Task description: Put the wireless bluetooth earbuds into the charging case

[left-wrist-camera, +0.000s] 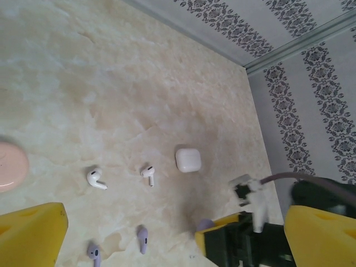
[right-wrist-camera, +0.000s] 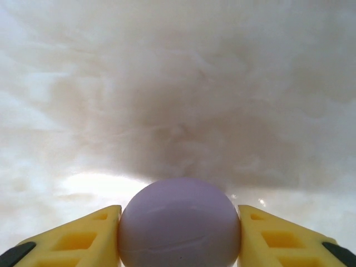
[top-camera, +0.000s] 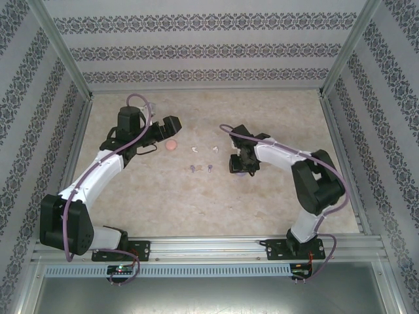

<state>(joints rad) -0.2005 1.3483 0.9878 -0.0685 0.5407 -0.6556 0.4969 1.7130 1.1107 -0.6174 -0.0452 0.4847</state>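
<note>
Purple, pebble-smooth plastic charging case (right-wrist-camera: 179, 236) sits clamped between the right gripper's (right-wrist-camera: 179, 210) yellow fingers (right-wrist-camera: 83, 239) (touching both sides); the left gripper (left-wrist-camera: 175, 214) gapes wide near two white stemmed earbuds (left-wrist-camera: 96, 178) (left-wrist-camera: 148, 174).

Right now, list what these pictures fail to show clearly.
Purple case: right wrist view, bottom cut off by the frame edge; top view, largely hidden under the right gripper.
Pink case: left wrist view, cut off by the left edge.
Purple earbuds: top view, too small to tell which way they lie.
</note>
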